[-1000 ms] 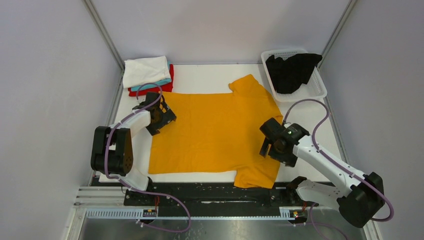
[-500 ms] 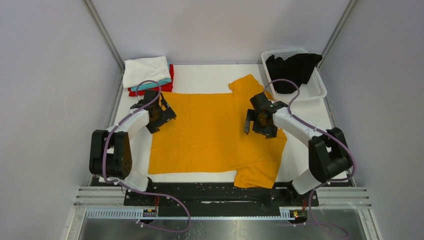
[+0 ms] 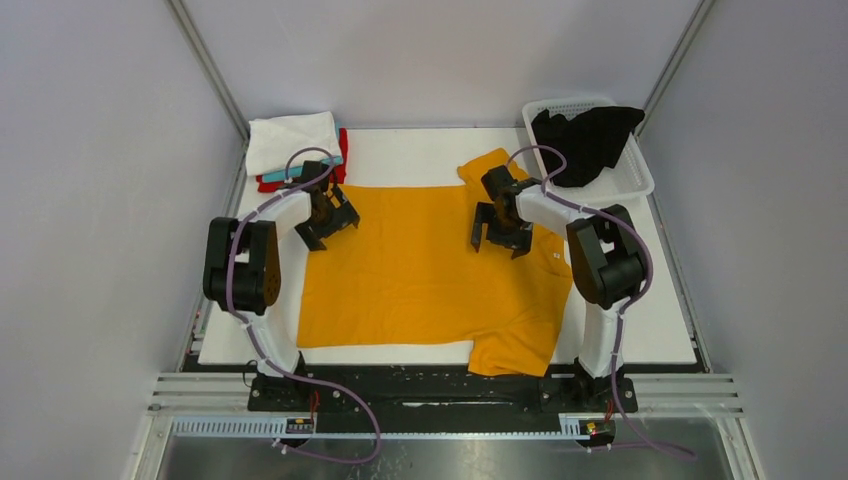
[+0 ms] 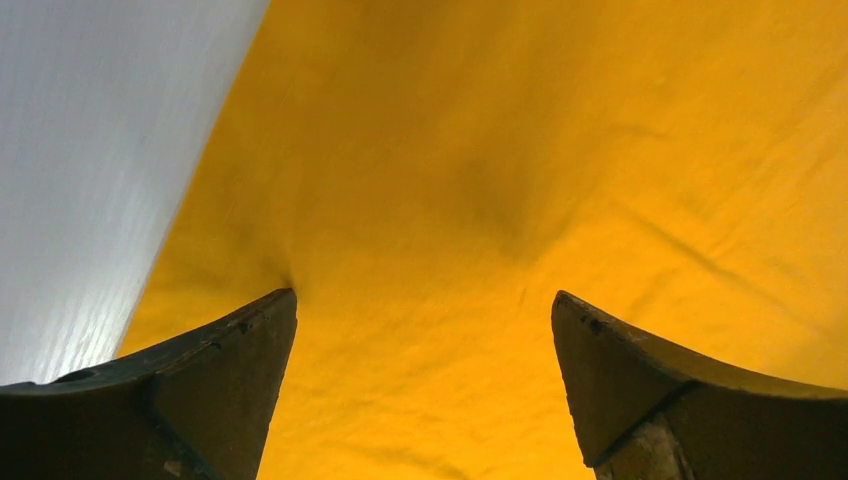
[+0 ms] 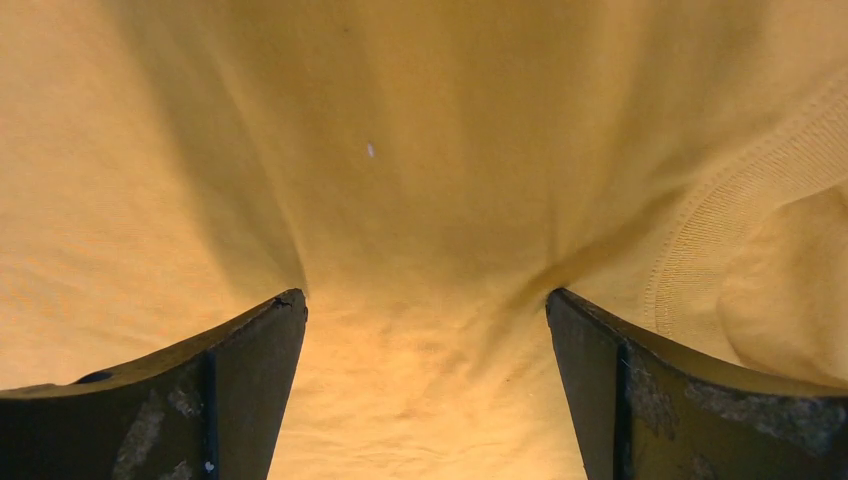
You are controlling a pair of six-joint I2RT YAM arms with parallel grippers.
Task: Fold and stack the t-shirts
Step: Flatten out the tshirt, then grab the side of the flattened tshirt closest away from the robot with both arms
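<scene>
My mustard-orange t-shirt lies flat on the bench, long axis left to right, collar at the right, while my left tool and right tool stand spread wide, tips pressing its far part, pinching nothing.

Overhead camera looks down; wrist cameras close over the mustard-orange shirt (shared).

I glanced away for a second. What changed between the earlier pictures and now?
The right gripper swung from the right edge of the mustard-orange shirt to its far side by the collar; the left gripper crept farther from its base. Both open, nothing grasped. Folded stack and basket stayed put.
</scene>
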